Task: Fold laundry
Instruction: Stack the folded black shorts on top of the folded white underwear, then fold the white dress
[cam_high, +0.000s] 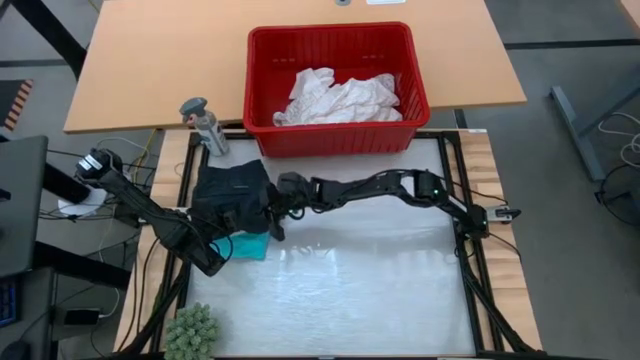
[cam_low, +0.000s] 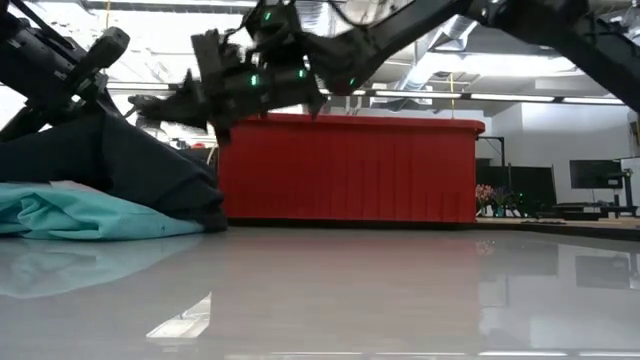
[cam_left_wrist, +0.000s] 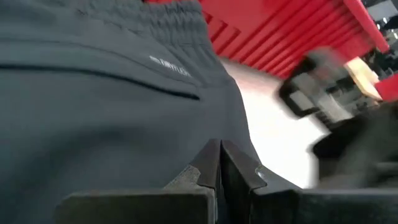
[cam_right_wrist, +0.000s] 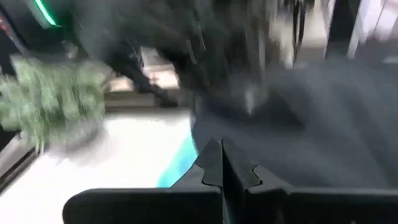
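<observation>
A glossy white mat (cam_high: 350, 270) covers the table (cam_high: 150, 60), with monitors and ceiling lights beyond. Black shorts (cam_high: 232, 192) lie on the teal garment (cam_high: 250, 246) at the mat's left. Both grippers—left (cam_high: 218, 262), right (cam_high: 272, 212)—have jaws together, the left holding the shorts. White laundry (cam_high: 340, 98) fills the basket (cam_high: 335, 45); a plant (cam_high: 190, 330) sits nearby.

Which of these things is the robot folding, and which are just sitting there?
For the folding:
black shorts, with both grippers beside them, left gripper and right gripper, both shut
teal garment, under the shorts

Just sitting there:
white clothes, in the basket
red basket
green fuzzy plant
grey bottle-like thing
</observation>
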